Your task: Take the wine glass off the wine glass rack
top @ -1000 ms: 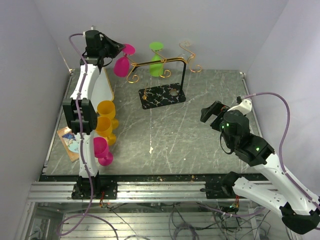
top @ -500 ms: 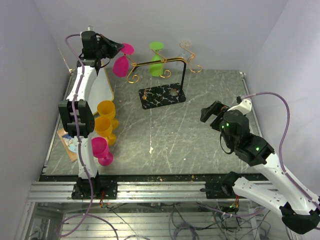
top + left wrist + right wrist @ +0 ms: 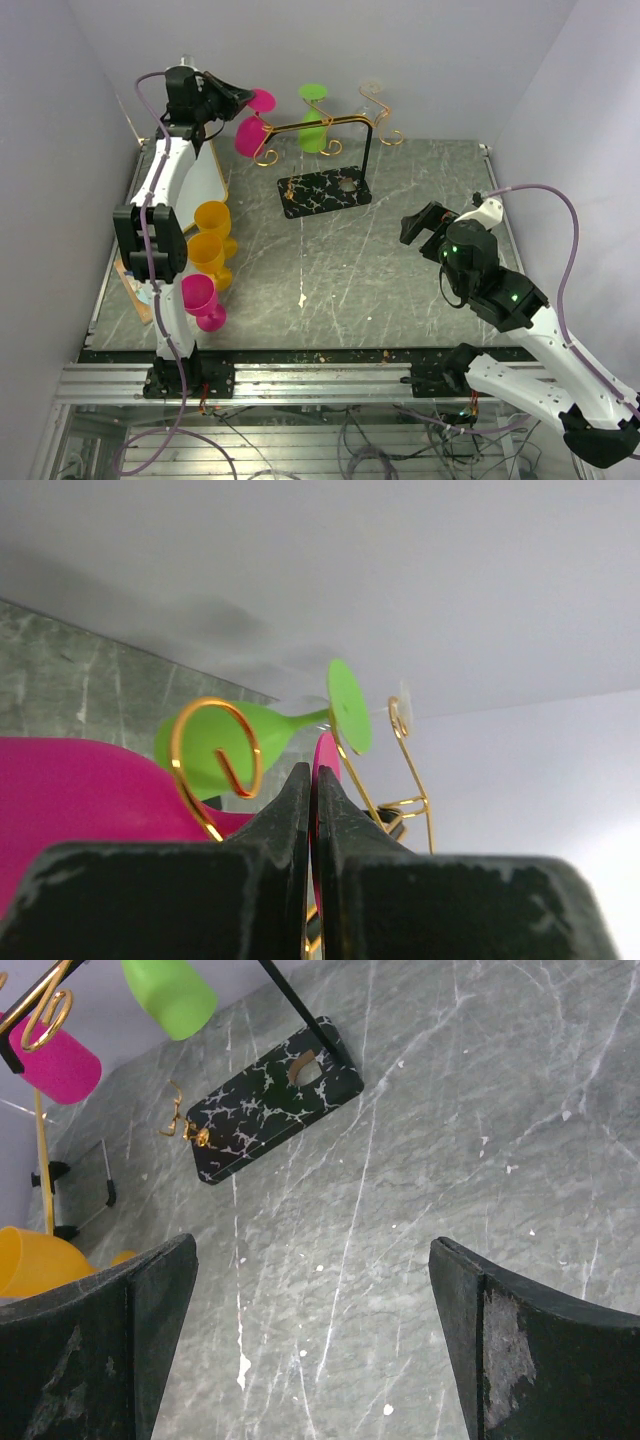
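Up far left, my left tool [image 3: 238,99] pinches the pink wine glass [image 3: 249,135] by its foot to draw it off the wine glass rack [image 3: 322,190]; right tool [image 3: 427,225] hangs spread

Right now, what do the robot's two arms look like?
The left arm and right arm are white with chunky black joints. Each carries a looping lilac cable. The left tool and right tool have dark, scuffed fingers. Small green lights glow on the right arm.
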Controlling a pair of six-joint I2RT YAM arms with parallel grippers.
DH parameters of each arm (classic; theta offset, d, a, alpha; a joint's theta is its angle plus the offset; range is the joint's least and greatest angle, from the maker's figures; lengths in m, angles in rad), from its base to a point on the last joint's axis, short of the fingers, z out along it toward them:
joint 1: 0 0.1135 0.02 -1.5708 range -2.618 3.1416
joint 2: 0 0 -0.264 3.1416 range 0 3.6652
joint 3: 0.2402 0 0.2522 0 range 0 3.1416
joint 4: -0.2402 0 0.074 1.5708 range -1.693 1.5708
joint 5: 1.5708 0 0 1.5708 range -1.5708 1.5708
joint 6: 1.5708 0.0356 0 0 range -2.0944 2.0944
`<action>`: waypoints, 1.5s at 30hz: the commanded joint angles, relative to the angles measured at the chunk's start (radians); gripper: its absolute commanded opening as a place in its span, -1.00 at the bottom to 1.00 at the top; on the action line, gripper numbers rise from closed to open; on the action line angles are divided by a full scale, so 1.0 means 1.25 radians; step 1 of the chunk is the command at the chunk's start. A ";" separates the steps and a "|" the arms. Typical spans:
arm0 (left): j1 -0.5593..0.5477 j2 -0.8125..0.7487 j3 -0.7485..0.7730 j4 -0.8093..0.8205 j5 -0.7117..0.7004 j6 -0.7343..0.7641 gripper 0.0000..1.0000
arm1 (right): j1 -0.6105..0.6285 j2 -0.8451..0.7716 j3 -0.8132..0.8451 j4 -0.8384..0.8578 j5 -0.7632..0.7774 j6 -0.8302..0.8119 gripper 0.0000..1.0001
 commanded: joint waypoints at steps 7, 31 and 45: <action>-0.051 0.005 0.040 0.088 0.020 -0.059 -0.86 | -0.002 -0.027 0.020 0.001 0.019 0.005 0.99; -0.026 0.178 0.219 0.313 0.012 -0.237 -0.86 | -0.002 -0.050 0.039 -0.016 0.028 0.015 0.99; 0.095 0.086 0.194 0.278 0.013 -0.165 -0.86 | -0.002 -0.045 0.035 -0.003 0.011 0.017 0.99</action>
